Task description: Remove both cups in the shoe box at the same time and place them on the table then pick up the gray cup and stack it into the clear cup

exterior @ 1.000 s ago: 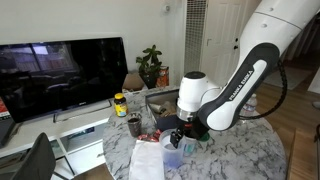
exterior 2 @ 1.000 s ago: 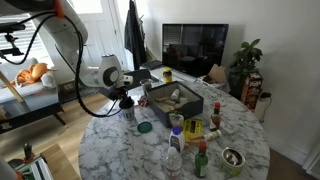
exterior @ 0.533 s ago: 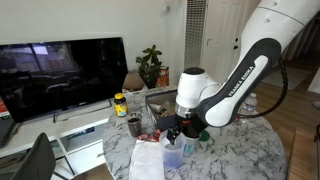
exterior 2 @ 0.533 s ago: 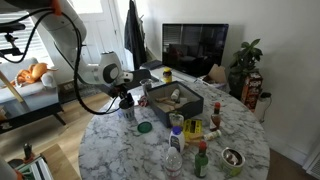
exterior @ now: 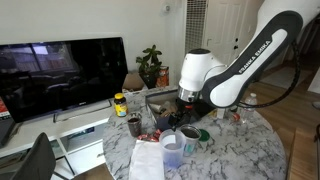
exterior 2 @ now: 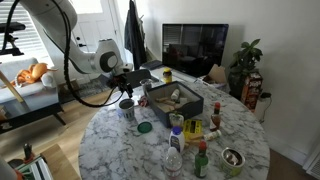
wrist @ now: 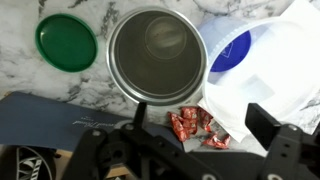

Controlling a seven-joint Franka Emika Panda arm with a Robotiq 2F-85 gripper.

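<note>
The gray cup [wrist: 153, 55] stands upright on the marble table [exterior 2: 120, 150], seen from straight above in the wrist view; the clear cup stands beside it. In both exterior views the cups [exterior: 172, 149] [exterior 2: 127, 107] stand just below my gripper [exterior: 188, 122] [exterior 2: 124, 90]. My gripper [wrist: 200, 125] is open and empty, lifted above the cups, its fingers apart on either side of red wrappers. The blue-gray shoe box [exterior 2: 190, 108] lies beside them, and its edge [wrist: 40, 115] shows in the wrist view.
A green lid [wrist: 67, 42] lies next to the cups. A white paper sheet [wrist: 260, 60] and red wrappers [wrist: 190, 122] lie on the other side. A dark tumbler [exterior: 133, 126], bottles [exterior 2: 175, 150] and jars crowd the table. A TV [exterior: 60, 70] stands behind.
My gripper has risen from the cups and stands clear above them. The cups stay on the table where they were.
</note>
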